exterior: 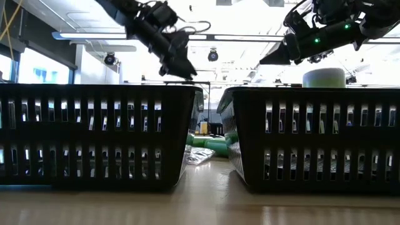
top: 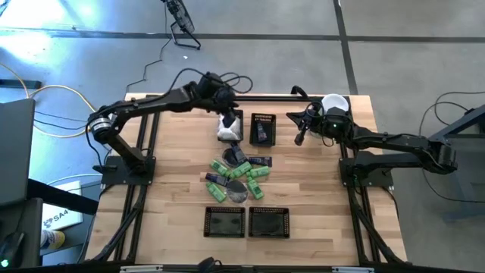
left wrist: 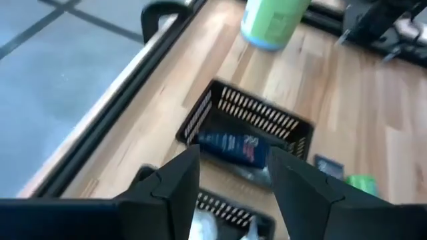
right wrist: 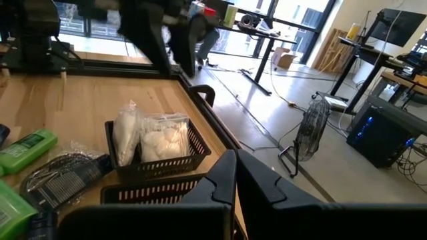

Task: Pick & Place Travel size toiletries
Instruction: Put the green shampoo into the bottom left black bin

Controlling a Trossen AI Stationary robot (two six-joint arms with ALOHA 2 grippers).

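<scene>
Left gripper is up over the far-left basket, fingers spread apart with nothing between them. In the left wrist view white packets peek up from that basket right below the gap between the fingers, not touching them. The right wrist view shows the same packets sitting in the basket as two crinkly white bundles side by side.

The next basket over has a dark blue packet lying flat in it, beyond the fingertips and well clear of them.

The rest of the toiletries are in a loose pile mid-table: green tubes, dark pieces, a grey disc, between the far baskets and the two near baskets.

Right gripper hangs above the table just right of the far baskets, fingers pressed together, holding nothing. The tall green cylinder with the white lid stands at the far right by that arm.
</scene>
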